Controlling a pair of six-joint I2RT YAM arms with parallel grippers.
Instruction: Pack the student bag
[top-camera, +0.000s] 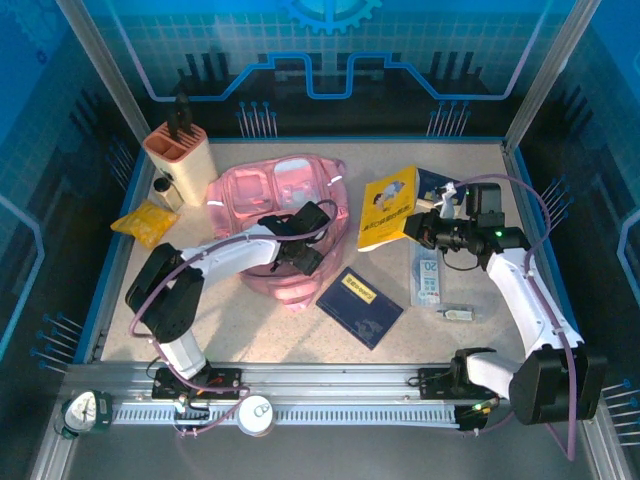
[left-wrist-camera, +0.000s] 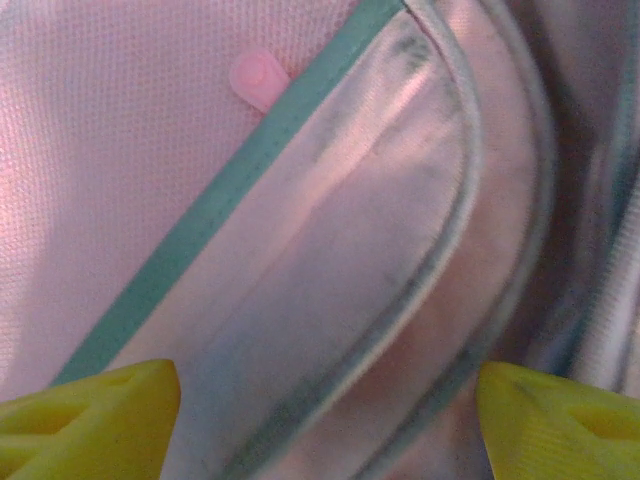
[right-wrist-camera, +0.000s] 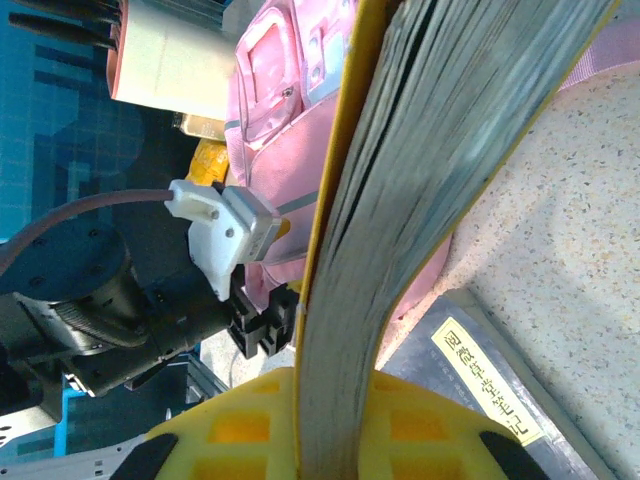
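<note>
- Looking at where we stand: the student bag lies flat on the table, left of centre, near the pen holder. Our left jaws hang right over its front, spread wide with nothing in them. In the left wrist view the yellow fingertips sit either side of a shiny pocket panel, with just fabric between. Right jaws are closed tight on one edge of the yellow book, just beside the bag's right side.

- So we're on "get the book in", I reckon. Can't tell from any view whether the main zip is open though.

- Same here. If it is, we'd want the left jaws pinching the lip of the opening, not that slick panel, and lifting so there's a proper mouth. Then we feed the book in thin edge first, low and slow, so it slides in rather than shoving the whole bag toward the pen holder.

- Agreed. The pages look a bit fanned in the right wrist view, so we should hang on firmly until it's well inside, or it may flop open on the rim. The blue booklet can wait.
</note>
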